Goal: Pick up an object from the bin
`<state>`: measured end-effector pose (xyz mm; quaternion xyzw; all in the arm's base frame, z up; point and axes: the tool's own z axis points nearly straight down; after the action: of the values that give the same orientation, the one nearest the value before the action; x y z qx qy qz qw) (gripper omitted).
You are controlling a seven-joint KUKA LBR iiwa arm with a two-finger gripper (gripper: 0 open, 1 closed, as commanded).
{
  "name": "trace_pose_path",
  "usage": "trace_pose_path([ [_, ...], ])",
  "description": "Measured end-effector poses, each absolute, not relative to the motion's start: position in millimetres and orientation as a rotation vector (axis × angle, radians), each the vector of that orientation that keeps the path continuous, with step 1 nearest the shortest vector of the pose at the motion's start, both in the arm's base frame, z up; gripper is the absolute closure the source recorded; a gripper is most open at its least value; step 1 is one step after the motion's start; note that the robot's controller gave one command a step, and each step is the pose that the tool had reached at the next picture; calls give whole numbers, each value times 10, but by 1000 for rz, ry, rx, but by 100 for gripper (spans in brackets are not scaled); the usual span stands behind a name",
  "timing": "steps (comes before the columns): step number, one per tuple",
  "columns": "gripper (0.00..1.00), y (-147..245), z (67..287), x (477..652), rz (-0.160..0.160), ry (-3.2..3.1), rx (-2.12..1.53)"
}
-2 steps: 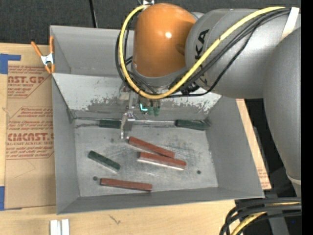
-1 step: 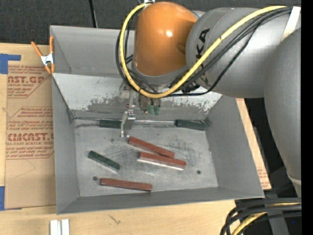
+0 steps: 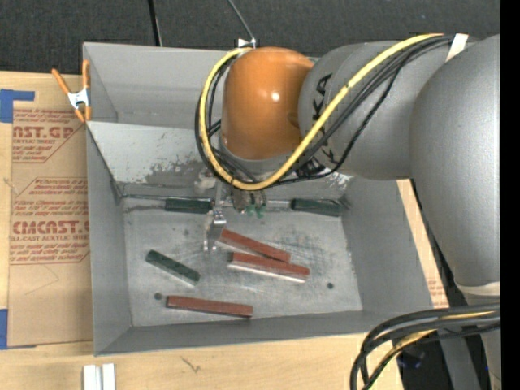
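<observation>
Red-brown flat bar, long and slim, lies beside the gripper

**That orange-capped KUKA arm, up close**

Big chunky arm with a smooth silver-grey shell, all rounded segments. The wrist end wears a glossy orange cover, dome-shaped, with a bright glare spot on it. A yellow cable runs along the shell and loops round the dome. A thick bunch of black cables curls off the lower body. There's black lettering on the grey casing, partly crossed by the yellow line. Under the dome the gripper is a bit of silvery metal.
</observation>
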<state>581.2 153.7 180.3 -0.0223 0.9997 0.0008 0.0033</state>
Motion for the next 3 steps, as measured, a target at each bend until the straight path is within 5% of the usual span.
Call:
trace_pose_path([
  [1, 0, 1366, 1482, 5295, 1, 3143, 18],
  [2, 100, 1058, 766, 5801, 7, 3131, -39],
  [3, 100, 1058, 766, 5801, 7, 3131, -38],
])
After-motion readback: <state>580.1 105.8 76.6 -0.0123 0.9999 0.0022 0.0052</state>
